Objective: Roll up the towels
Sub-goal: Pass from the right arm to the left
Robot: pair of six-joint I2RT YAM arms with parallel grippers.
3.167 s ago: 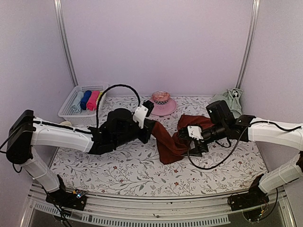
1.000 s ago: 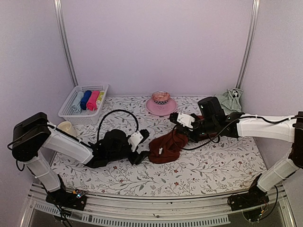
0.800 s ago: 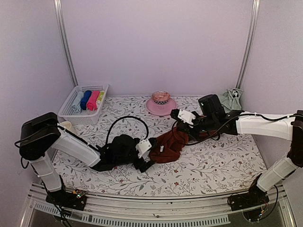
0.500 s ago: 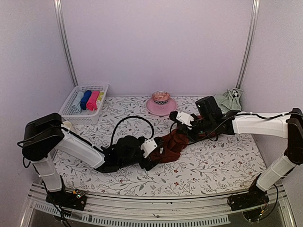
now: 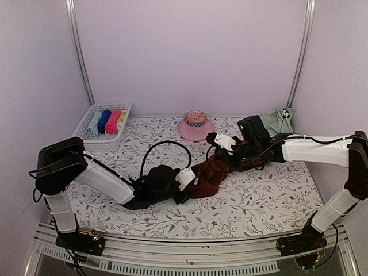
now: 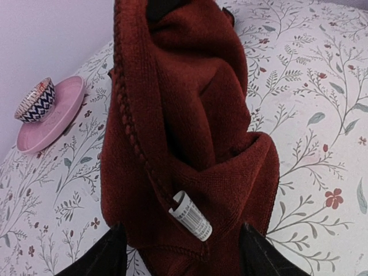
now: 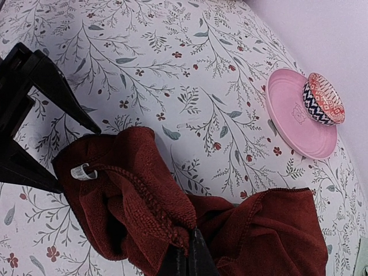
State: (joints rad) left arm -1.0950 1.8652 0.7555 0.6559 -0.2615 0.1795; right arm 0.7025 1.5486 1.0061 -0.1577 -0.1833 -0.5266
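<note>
The dark red-brown towel (image 5: 208, 172) lies bunched in the middle of the floral cover, with its white label (image 6: 192, 215) facing my left wrist camera. My left gripper (image 5: 188, 185) lies low at the towel's left end. It is open, and its two dark fingers (image 6: 109, 256) stand on either side of the towel's (image 6: 190, 115) near edge. My right gripper (image 5: 222, 155) is shut on the stitched hem of the towel (image 7: 132, 195) and holds that fold a little above the cover. The sage green towel (image 5: 280, 121) sits crumpled at the back right corner.
A pink plate (image 5: 202, 133) carrying a small patterned bowl (image 5: 195, 118) stands at the back centre, just behind the towel. A white basket (image 5: 86, 133) with several rolled cloths sits at the back left. My left arm's cable loops over the cover near the towel.
My left gripper has come down and opened at the towel's near end and its jaws now straddle that edge. My right gripper has closed on the towel and moved across the cover.
</note>
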